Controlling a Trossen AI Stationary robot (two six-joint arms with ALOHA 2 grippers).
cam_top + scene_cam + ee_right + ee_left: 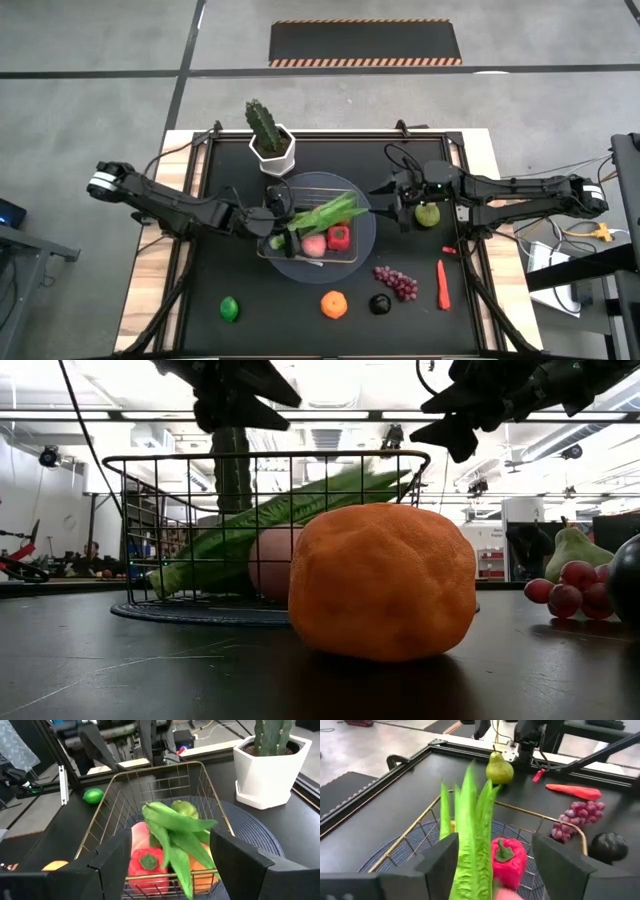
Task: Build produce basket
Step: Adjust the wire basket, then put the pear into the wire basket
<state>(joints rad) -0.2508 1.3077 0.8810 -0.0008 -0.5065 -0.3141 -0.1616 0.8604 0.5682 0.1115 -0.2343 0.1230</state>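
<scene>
From above, the basket [318,222] sits mid-frame holding the green leafy bunch [325,216] and red pepper [339,238]; the left gripper [276,222] hangs at its left rim, the right gripper [392,203] at its right edge. The orange [334,304] lies lower centre. Both wrist views show the fingers spread apart, gripping nothing.
</scene>
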